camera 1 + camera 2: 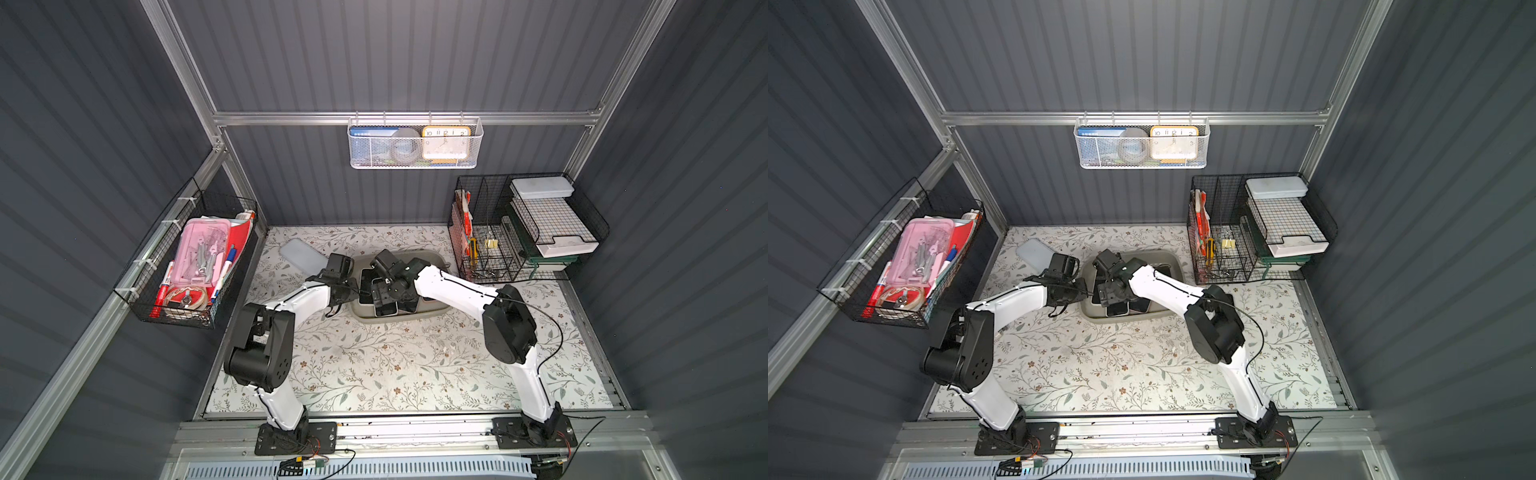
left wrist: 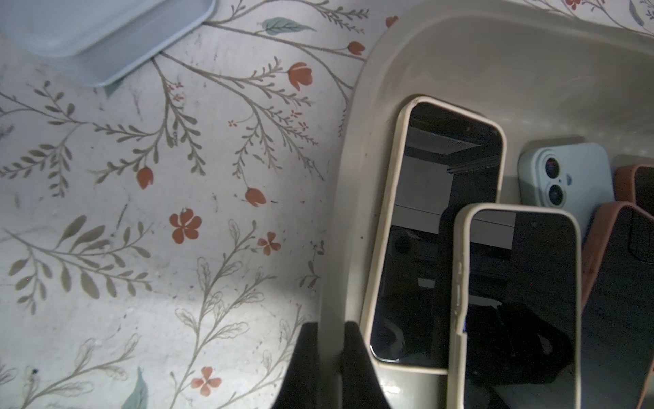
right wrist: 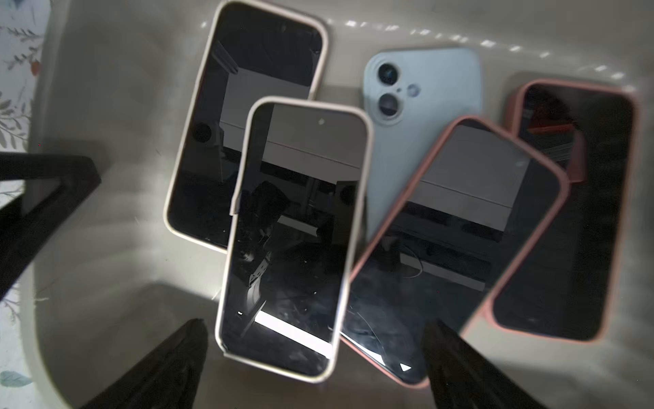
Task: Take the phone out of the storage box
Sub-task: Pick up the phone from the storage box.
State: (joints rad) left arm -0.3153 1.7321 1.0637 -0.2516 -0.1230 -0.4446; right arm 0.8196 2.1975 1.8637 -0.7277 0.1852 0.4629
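The grey-beige storage box [image 1: 399, 320] [image 1: 1121, 319] sits mid-table and holds several phones. In the right wrist view a cream-cased phone [image 3: 293, 230] lies face up on top of another cream one [image 3: 244, 117], a pale blue one lying face down [image 3: 424, 106] and a pink-cased one [image 3: 456, 230]. My right gripper [image 3: 316, 329] [image 1: 386, 291] hangs open just above them, its fingers either side of the top cream phone's near end and the pink one's corner. My left gripper [image 2: 331, 340] [image 1: 357, 291] is shut on the box's left rim [image 2: 354, 177], one finger inside and one outside.
A pale bluish-grey slab [image 1: 303, 255] [image 2: 99, 32] lies on the floral table cover behind the left arm. A black wire basket [image 1: 187, 266] hangs on the left wall. A black wire rack [image 1: 528, 228] stands at the back right, and a white mesh basket [image 1: 415, 143] hangs on the back wall.
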